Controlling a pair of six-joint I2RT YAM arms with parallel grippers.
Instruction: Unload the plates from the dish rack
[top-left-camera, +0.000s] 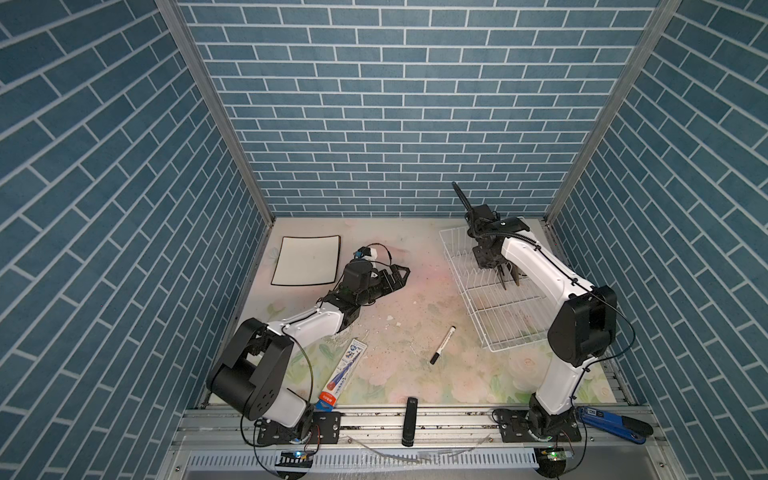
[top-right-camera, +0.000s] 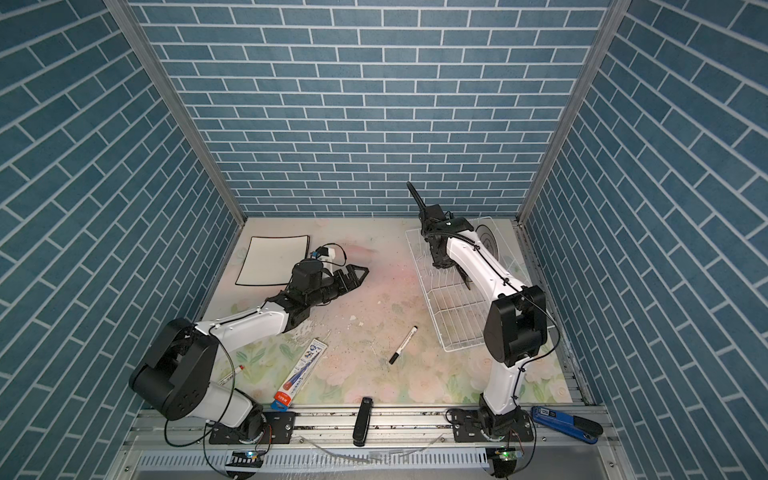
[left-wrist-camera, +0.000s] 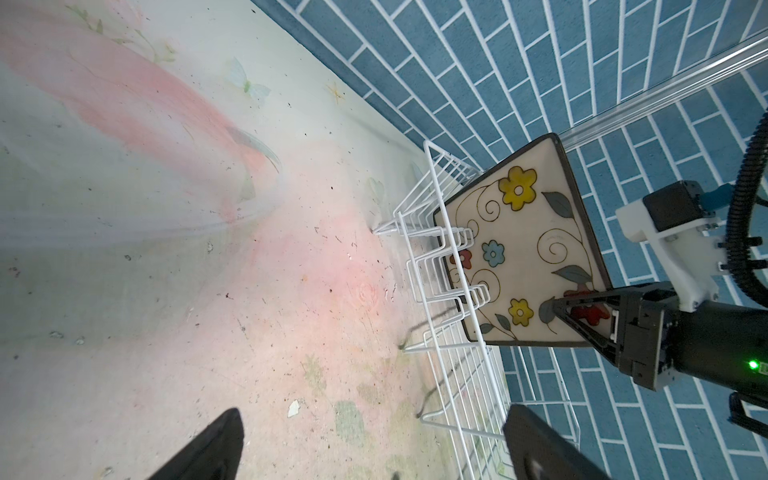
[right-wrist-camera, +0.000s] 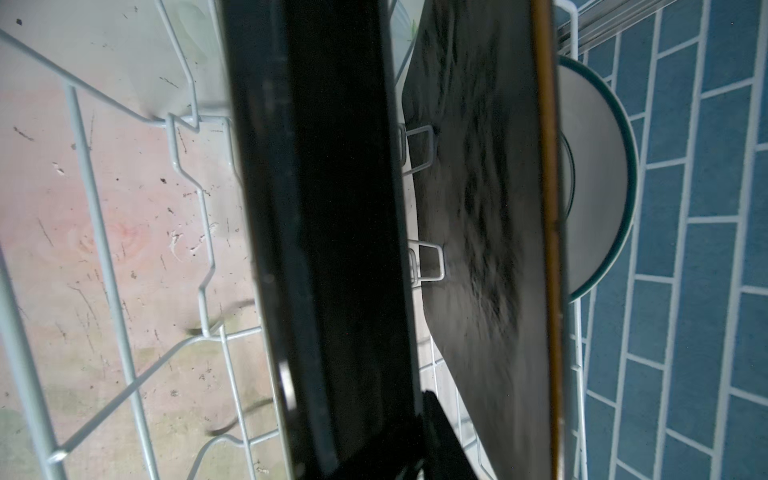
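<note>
The step in hand is the grasp on the flowered plate, which stands upright among the prongs of the dish rack. The right gripper is above it. Its jaws straddle the plate's top edge near one corner, one finger over the flowered face and the other hidden behind, so I cannot tell whether they pinch it. Just past the plate from this gripper stands a dark plate, and beyond that a round plate. Next, I judge, comes a firm pinch and a straight lift clear of the prongs, without knocking the neighbours. The left gripper rests wide open, low over the table, well apart from the rack; a white black-rimmed plate lies flat beside its wrist
</note>
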